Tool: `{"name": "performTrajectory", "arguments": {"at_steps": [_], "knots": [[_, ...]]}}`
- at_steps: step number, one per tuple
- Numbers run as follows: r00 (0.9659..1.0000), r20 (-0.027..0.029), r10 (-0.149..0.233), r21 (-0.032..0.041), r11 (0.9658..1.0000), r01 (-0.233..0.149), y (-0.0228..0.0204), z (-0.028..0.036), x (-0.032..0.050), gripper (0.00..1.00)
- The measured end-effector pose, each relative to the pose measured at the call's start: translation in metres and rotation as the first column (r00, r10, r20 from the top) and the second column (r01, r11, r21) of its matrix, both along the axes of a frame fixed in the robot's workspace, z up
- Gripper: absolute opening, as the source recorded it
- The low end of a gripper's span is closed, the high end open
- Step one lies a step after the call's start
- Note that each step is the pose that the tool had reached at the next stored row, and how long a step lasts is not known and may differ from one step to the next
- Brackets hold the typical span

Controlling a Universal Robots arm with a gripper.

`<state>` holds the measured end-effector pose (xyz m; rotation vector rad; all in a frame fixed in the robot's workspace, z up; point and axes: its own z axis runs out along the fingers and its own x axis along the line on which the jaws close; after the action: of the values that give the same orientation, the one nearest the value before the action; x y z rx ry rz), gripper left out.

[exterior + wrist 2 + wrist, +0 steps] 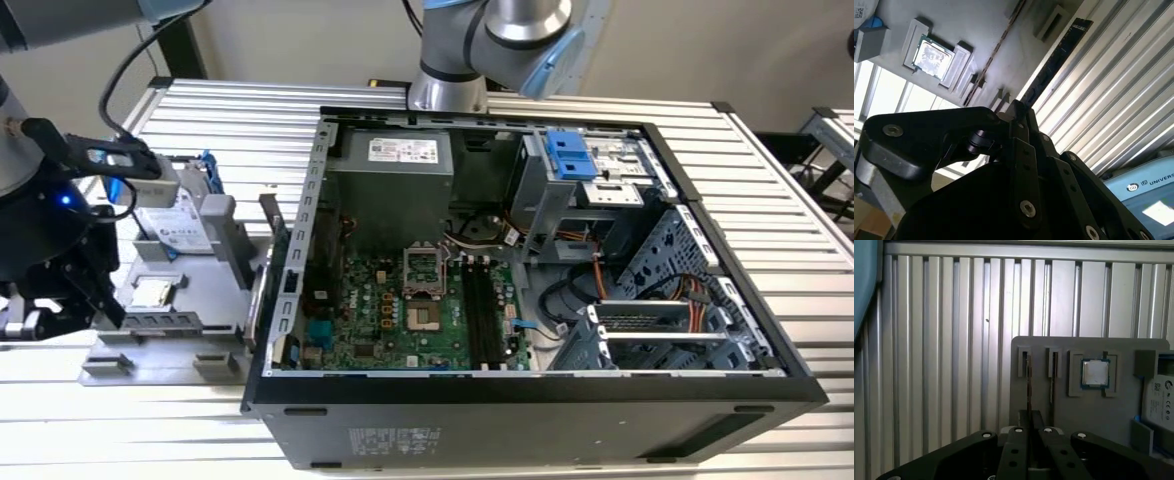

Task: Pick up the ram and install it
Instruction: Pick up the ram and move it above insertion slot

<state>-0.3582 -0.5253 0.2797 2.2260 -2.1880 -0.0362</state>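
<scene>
The ram [1028, 385] is held on edge in my gripper, clear above a grey holder plate [1079, 410]. It is a long dark stick [1056, 60] that runs straight into my fingertips. My gripper [1032, 422] sits at the near end of the stick, its black fingers [1019, 130] drawn together on it. In the exterior view the gripper [107, 315] is at the left end of the ram [160, 322], at the front of the holder plate [200, 345].
A square silver processor [1095, 372] and a labelled hard drive [1161, 400] sit on the plate. The open computer case [534, 385] lies at the exterior view's right, its motherboard memory slots [483, 310] exposed. Another arm's base [454, 60] stands behind the case.
</scene>
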Motion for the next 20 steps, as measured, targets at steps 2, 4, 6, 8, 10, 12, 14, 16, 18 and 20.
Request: {"name": "performTrajectory", "arguments": {"at_steps": [2, 4, 6, 8, 10, 12, 14, 16, 18, 20], "knots": [[1.0000, 0.0001, 0.000, 0.0000, 1.0000, 0.000, 0.0000, 0.0027, 0.0000, 0.00], [1.0000, 0.0000, 0.000, 0.0001, 1.0000, 0.000, 0.0000, 0.0057, 0.0000, 0.00], [1.0000, 0.0000, 0.000, 0.0000, 1.0000, 0.000, 0.0000, 0.0092, 0.0000, 0.00], [1.0000, 0.0000, 0.000, 0.0000, 1.0000, 0.000, 0.0000, 0.0121, 0.0000, 0.00], [1.0000, 0.0000, 0.000, 0.0000, 1.0000, 0.000, 0.0000, 0.0150, 0.0000, 0.00], [1.0000, 0.0000, 0.000, 0.0001, 1.0000, 0.000, 0.0000, 0.0176, 0.0000, 0.00], [1.0000, 0.0001, 0.000, 0.0001, 1.0000, 0.000, 0.0000, 0.0200, 0.0000, 0.00], [1.0000, 0.0000, 0.000, 0.0000, 1.0000, 0.000, 0.0000, 0.0222, 0.0000, 0.00], [1.0000, 0.0000, 0.000, 0.0000, 1.0000, 0.000, 0.0000, 0.0248, 0.0000, 0.00], [1.0000, 0.0000, 0.000, 0.0000, 1.0000, 0.000, 0.0000, 0.0279, 0.0000, 0.00]]}}
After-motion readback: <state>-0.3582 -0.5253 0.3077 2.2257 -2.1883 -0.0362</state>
